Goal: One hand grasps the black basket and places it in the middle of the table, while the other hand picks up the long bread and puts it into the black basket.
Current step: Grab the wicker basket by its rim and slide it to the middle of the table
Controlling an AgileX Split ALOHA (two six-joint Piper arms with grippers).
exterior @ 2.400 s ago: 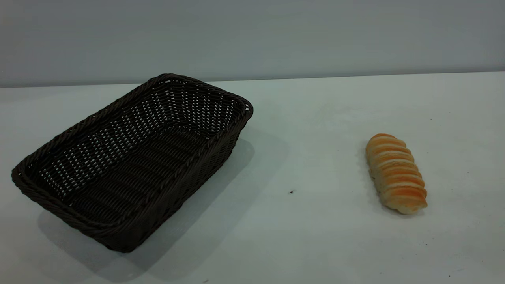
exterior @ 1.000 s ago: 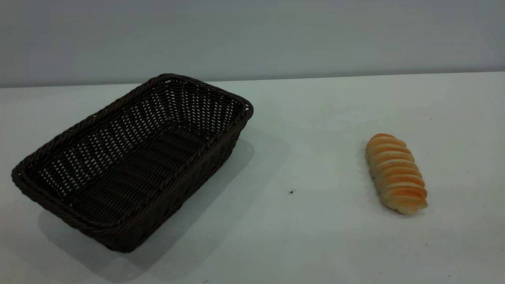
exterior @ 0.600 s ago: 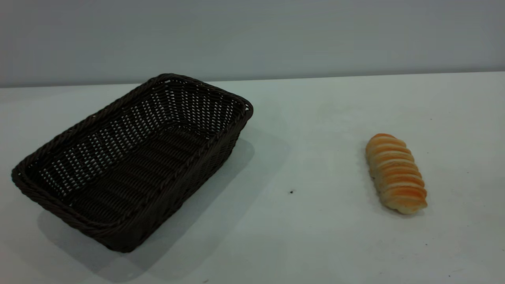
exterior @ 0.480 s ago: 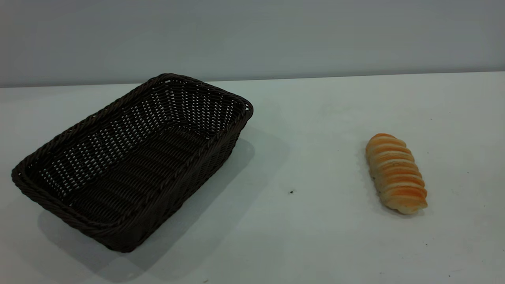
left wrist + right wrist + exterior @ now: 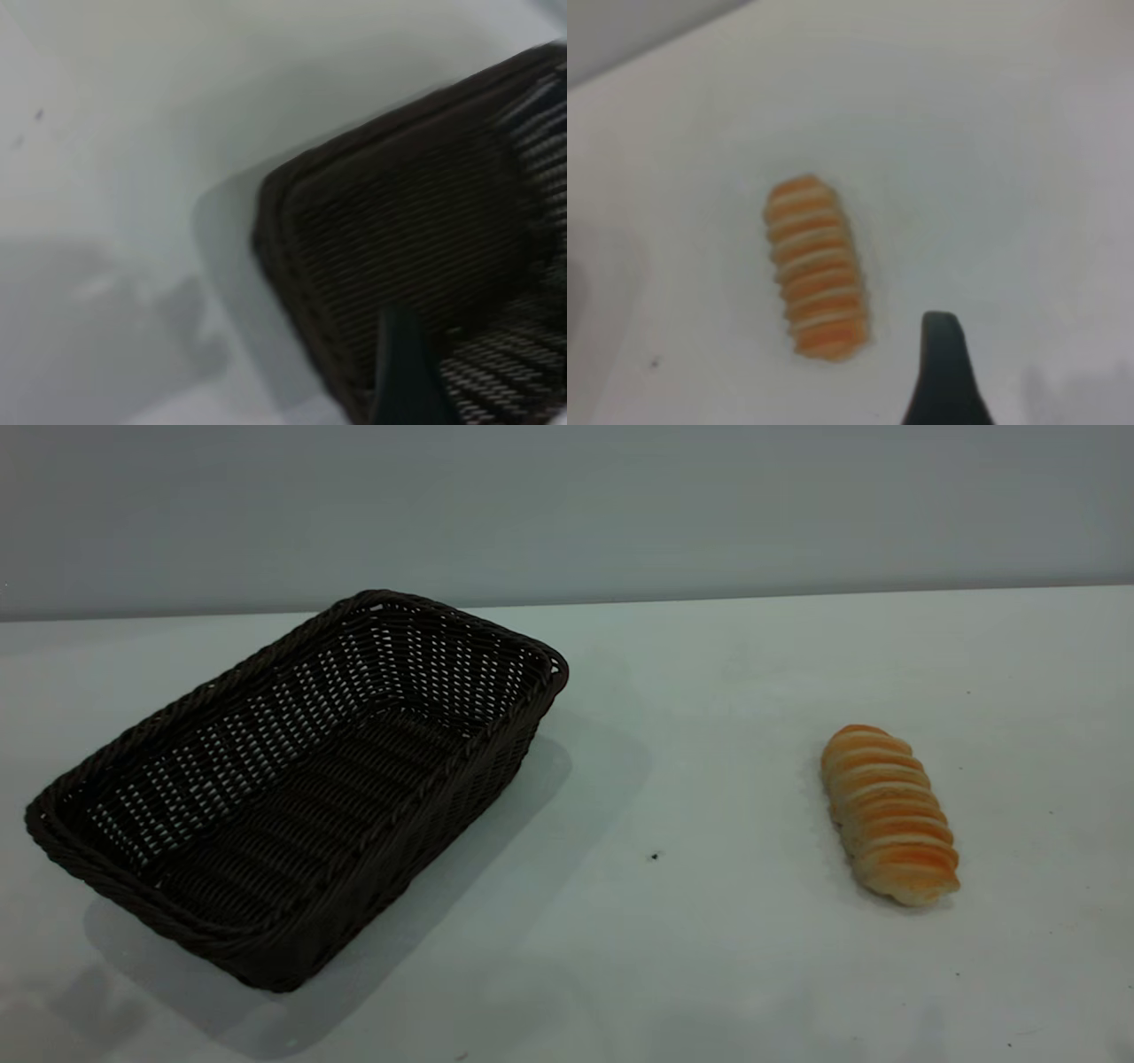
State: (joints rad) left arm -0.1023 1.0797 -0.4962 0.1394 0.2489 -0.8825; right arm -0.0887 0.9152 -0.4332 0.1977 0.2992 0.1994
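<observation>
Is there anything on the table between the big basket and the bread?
Almost nothing. In the exterior view, only bare table and one tiny dark speck lie between the black basket and the long bread.

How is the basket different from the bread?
The black basket is much bigger than the long bread. The black basket is dark woven wicker with holes in its sides; the long bread is golden-orange with pale stripes. The black basket is hollow and empty; the long bread is a solid loaf. Both lie on the table, apart.
</observation>
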